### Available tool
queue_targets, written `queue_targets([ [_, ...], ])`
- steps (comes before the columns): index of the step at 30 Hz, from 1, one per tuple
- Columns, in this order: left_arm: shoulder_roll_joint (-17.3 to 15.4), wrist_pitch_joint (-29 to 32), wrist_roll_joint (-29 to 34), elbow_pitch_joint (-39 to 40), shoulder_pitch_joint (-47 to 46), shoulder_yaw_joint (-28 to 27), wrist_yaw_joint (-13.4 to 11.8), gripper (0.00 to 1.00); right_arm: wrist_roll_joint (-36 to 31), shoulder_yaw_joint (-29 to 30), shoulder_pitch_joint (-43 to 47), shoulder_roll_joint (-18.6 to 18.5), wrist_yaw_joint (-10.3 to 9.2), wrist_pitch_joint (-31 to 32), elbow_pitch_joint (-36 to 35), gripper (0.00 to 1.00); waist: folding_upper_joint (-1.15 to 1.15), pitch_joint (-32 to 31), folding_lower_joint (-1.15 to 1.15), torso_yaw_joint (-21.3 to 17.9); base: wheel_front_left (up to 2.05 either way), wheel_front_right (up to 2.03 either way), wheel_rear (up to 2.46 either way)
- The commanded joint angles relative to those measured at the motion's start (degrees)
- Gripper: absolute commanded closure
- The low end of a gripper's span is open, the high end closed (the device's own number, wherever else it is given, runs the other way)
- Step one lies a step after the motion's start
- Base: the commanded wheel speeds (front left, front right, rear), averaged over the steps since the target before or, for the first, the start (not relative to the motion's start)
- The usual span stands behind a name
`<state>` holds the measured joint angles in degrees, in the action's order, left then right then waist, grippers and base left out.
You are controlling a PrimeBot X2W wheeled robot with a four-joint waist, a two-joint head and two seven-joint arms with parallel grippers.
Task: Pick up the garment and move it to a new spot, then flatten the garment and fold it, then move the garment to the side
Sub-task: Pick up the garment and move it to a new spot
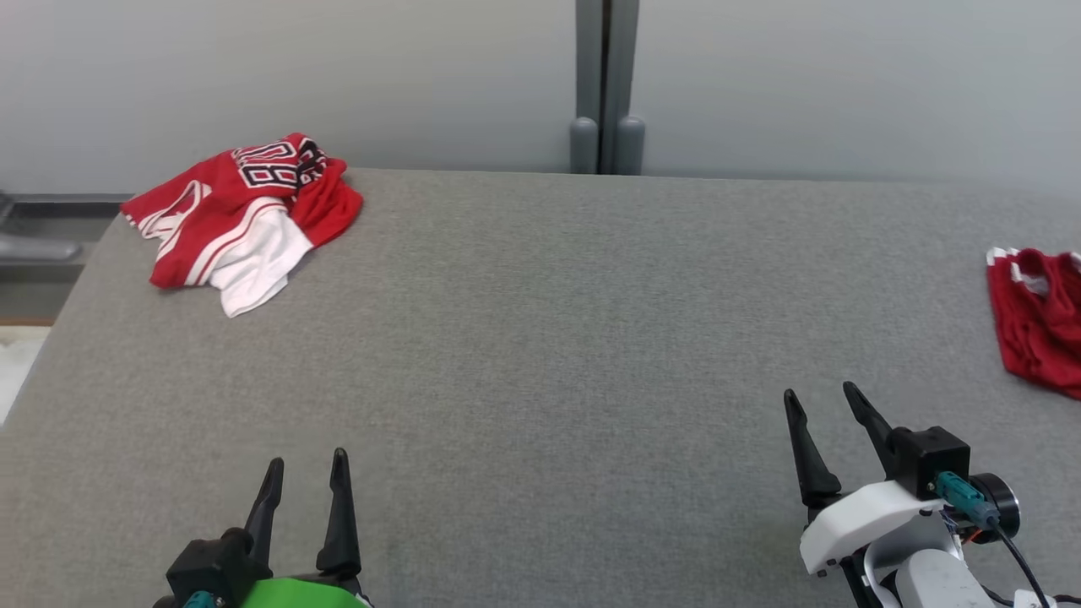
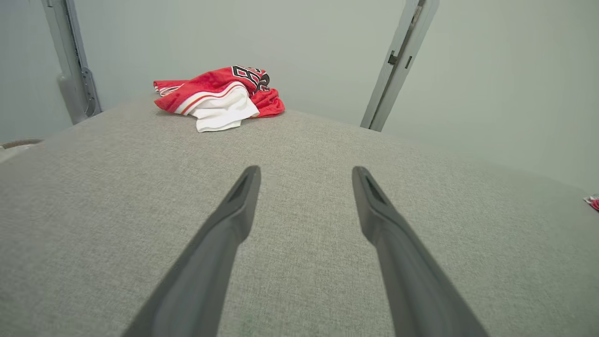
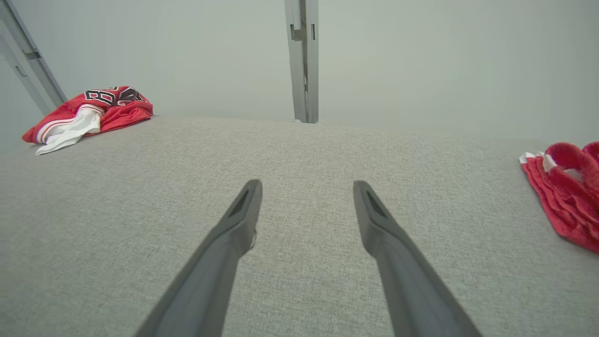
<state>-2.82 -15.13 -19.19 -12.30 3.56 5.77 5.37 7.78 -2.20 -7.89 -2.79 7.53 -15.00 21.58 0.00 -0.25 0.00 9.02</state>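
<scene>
Head view: the crumpled red-and-white garment (image 1: pixel 241 215) lies upper left on the grey table (image 1: pixel 540 338), with the left gripper (image 1: pixel 306 460) and right gripper (image 1: pixel 819 393) spread and empty along the bottom. Left wrist view: fingers (image 2: pixel 224 234) apart, garment upper centre-left. Right wrist view: fingers (image 3: pixel 229 238) apart, garment upper left.

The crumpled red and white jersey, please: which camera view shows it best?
The head view: the red and white jersey lies whole, seen from above, lettering visible. Both wrist views show it from a low angle, foreshortened, far beyond the gripper.
</scene>
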Motion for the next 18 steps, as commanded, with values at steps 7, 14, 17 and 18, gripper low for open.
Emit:
queue_targets([
  [7,-0.2,0.0,1.0,0.5,1.2,-1.2,-0.1,0.0,0.6,-0.2,1.2,-0.2,-0.09,-0.3,-0.5,0.0,0.0,-1.0,0.0,11.6,0.0,0.0,0.0],
  [14,-0.1,0.0,1.6,0.6,1.8,-2.1,0.4,0.0,1.1,-1.2,1.6,-0.2,-0.09,-0.3,0.0,0.0,0.0,-1.4,0.0,14.3,0.0,0.0,0.0],
  [17,-0.1,0.0,1.6,0.7,2.0,-2.5,0.5,0.0,1.3,-1.5,1.6,-0.2,-0.09,-0.3,0.0,0.0,0.0,-1.6,0.0,14.6,0.0,0.0,0.0],
  [18,-0.1,0.0,1.6,0.7,2.1,-2.7,0.6,0.0,1.3,-1.6,1.7,-0.2,-0.09,-0.3,0.0,0.0,0.0,-1.6,0.0,14.6,0.0,0.0,0.0],
])
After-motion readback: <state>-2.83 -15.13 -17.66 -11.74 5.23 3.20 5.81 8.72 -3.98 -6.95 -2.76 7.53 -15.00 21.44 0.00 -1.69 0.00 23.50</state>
